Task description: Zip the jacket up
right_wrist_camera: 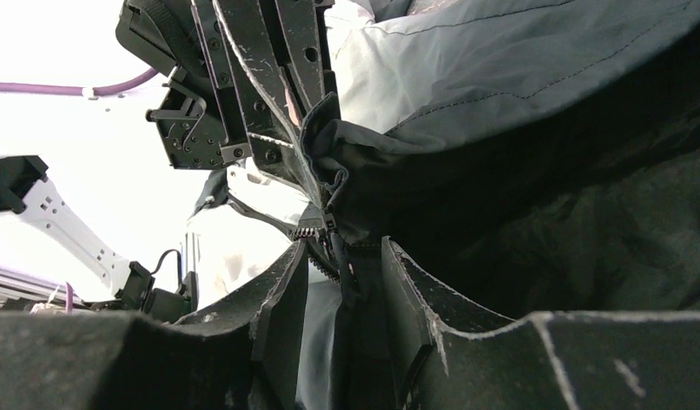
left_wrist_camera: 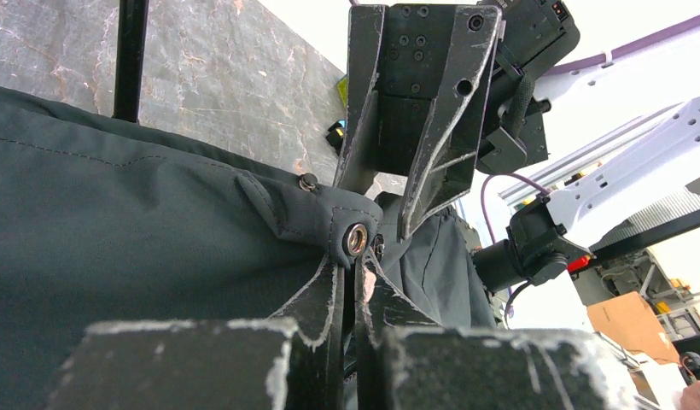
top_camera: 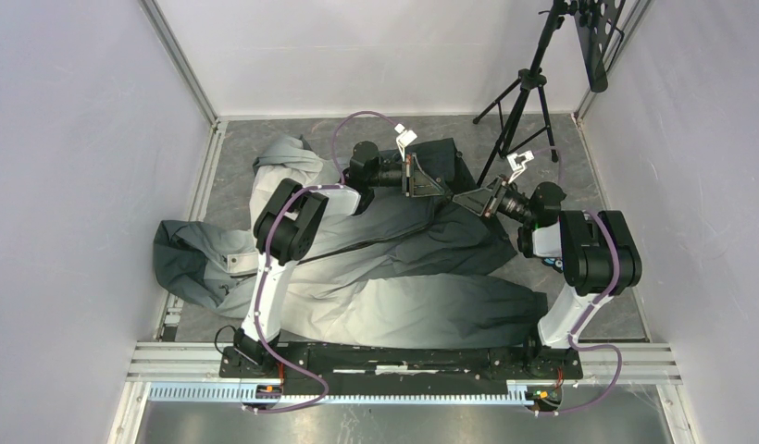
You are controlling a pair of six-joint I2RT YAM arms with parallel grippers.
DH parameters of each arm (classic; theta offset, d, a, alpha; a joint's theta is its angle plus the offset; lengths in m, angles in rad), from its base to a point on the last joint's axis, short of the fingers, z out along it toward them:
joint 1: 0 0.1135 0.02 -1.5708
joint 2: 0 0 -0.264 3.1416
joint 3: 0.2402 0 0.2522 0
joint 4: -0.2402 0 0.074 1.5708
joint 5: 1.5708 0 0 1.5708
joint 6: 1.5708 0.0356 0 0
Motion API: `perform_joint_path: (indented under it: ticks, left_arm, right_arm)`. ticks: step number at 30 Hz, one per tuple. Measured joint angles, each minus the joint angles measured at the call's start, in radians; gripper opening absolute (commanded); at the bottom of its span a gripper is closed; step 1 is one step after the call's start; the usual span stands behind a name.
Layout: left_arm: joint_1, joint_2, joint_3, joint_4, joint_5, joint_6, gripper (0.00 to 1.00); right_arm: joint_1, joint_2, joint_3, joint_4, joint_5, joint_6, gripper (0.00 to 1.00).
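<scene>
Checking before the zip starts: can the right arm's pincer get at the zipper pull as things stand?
Probably yes. In the right wrist view the zipper pull hangs between the fingers of the open right pincer, nothing across it, while the left pincer holds the jacket by its edge close by.

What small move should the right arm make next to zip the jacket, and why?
Probably close the right fingers on the zipper pull: it hangs in the gap between them, not yet pinched, while the left fingers clamp the jacket hem beside the snap.
</scene>
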Motion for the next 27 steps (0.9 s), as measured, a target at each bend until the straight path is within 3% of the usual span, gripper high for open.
perform_joint_path:
  ticks: [9,16,17,22,27]
  left_arm:
    - [0.0,0.0,0.002,0.0,0.001,0.0,0.02]
    - [0.0,0.0,0.003,0.001,0.0,-0.001,0.02]
    - [0.0,0.0,0.003,0.0,-0.001,-0.001,0.04]
    - [0.008,0.0,0.003,-0.037,-0.027,0.0,0.16]
    - [0.013,-0.019,-0.008,-0.141,-0.091,0.011,0.45]
  right_arm:
    - [0.013,0.005,0.002,-0.002,-0.003,-0.015,0.29]
    - [0.024,0.009,0.025,-0.027,0.002,-0.04,0.01]
    - [0.029,0.009,0.029,-0.031,0.005,-0.044,0.0]
    - [0.054,0.005,0.044,-0.084,0.033,-0.086,0.0]
    - [0.063,-0.026,0.044,-0.155,0.069,-0.133,0.0]
